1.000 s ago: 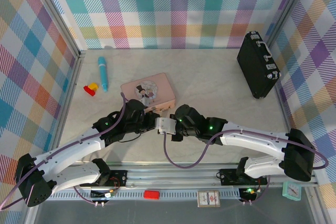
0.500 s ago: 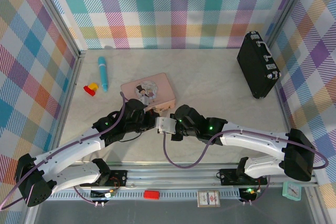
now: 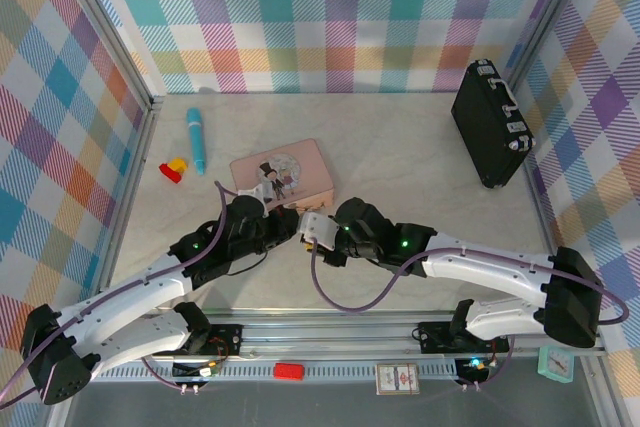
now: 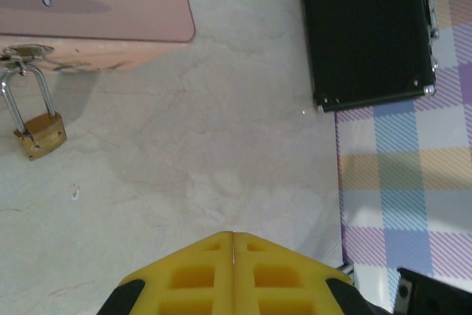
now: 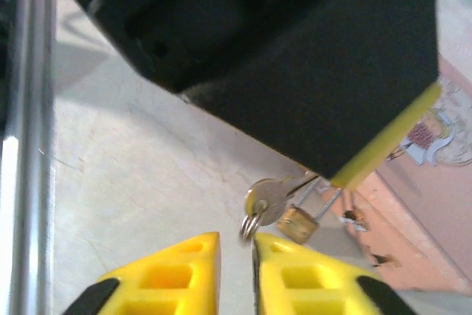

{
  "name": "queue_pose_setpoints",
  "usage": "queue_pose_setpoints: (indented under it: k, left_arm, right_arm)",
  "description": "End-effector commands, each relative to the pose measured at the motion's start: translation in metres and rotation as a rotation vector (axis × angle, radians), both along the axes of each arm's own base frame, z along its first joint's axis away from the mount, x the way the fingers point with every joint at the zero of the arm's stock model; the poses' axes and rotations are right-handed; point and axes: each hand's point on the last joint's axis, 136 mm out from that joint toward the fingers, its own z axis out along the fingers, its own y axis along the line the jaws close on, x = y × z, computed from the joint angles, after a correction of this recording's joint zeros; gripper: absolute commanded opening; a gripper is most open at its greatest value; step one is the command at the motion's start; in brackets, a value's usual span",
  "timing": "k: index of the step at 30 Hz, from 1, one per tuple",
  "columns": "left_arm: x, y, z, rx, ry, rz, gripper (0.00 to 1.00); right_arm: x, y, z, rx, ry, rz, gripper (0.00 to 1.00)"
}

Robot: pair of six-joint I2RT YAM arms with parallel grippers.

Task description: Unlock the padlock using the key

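Your right fingers (image 5: 177, 271) have just parted off the key (image 5: 265, 195), now pinched in your closed left fingers (image 4: 192, 274); next, I'd steer it into the padlock (image 4: 40, 135).

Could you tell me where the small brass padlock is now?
In the left wrist view, the small brass padlock hangs far left, hooked through the front latch of the pink tin box.

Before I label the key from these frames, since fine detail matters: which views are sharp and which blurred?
Left wrist: crisp, the padlock and its shackle clearly edged. Right wrist: soft overall, the key and padlock blurred, the dark housing above them out of focus. Top external: sharp and evenly lit.
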Motion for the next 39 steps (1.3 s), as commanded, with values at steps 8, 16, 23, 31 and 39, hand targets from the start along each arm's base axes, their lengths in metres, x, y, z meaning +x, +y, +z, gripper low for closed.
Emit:
queue_pose_setpoints:
  k: [8, 16, 23, 31, 39]
  left_arm:
    - [0.020, 0.004, 0.025, -0.095, -0.135, 0.101, 0.00]
    - [0.039, -0.002, 0.044, -0.174, -0.255, 0.152, 0.00]
    - [0.050, -0.021, 0.063, -0.245, -0.304, 0.124, 0.00]
    - [0.054, -0.024, 0.078, -0.305, -0.330, 0.137, 0.00]
    - [0.057, -0.032, 0.082, -0.337, -0.325, 0.125, 0.00]
  right_arm:
    - [0.020, -0.016, 0.045, 0.407, 0.512, -0.239, 0.44]
    - [0.055, -0.025, 0.064, 0.828, 1.027, -0.391, 0.54]
    - [0.064, -0.021, 0.084, 1.014, 1.120, -0.339, 0.55]
    - [0.070, -0.035, 0.070, 1.070, 1.116, -0.430, 0.55]
    - [0.067, -0.032, 0.081, 1.125, 1.129, -0.359, 0.55]
